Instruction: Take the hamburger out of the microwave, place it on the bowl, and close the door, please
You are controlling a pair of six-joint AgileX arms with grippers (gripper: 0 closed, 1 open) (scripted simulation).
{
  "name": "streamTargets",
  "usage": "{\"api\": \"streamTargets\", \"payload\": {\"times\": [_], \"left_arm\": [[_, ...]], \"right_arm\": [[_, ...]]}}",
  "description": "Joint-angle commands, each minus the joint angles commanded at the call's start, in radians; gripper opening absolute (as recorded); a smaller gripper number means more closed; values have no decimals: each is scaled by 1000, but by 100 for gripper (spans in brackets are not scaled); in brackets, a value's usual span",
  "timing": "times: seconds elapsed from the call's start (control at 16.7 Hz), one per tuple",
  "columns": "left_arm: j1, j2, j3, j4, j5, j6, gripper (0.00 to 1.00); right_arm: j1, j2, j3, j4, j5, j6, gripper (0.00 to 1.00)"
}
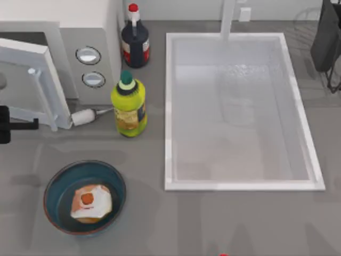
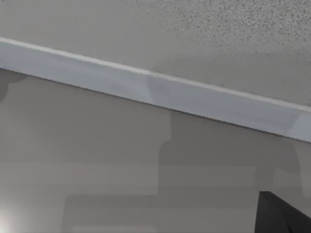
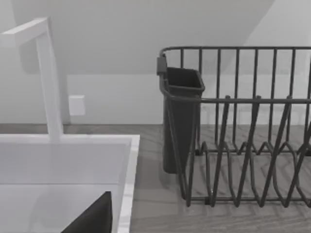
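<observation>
Left gripper [image 1: 5, 125], jaw state not discernible, sits beside the open door [image 1: 32, 80]. If pushed off-centre, the door may stay ajar, possibly jolting the hamburger [image 1: 90, 202] in the bowl [image 1: 53, 184].

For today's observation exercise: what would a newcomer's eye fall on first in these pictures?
Probably the hamburger lying in the blue bowl at the table's front left. Next, the microwave at the back left with its door swung open, and the big white sink on the right.

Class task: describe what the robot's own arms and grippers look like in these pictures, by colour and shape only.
The left gripper looks matte black, a blocky body with a slim straight finger, beside the microwave door. The right arm shows only as a dark charcoal, pointed fingertip at the right wrist view's bottom edge. No cables or markings are visible.
</observation>
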Motion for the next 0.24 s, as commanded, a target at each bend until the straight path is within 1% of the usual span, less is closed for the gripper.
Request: {"api": "streamTargets", "payload": {"times": [0.24], "left_arm": [[-8,63,45,32,-5,-5,0]], "right_arm": [[0,0,0,0,0,0,100]]}}
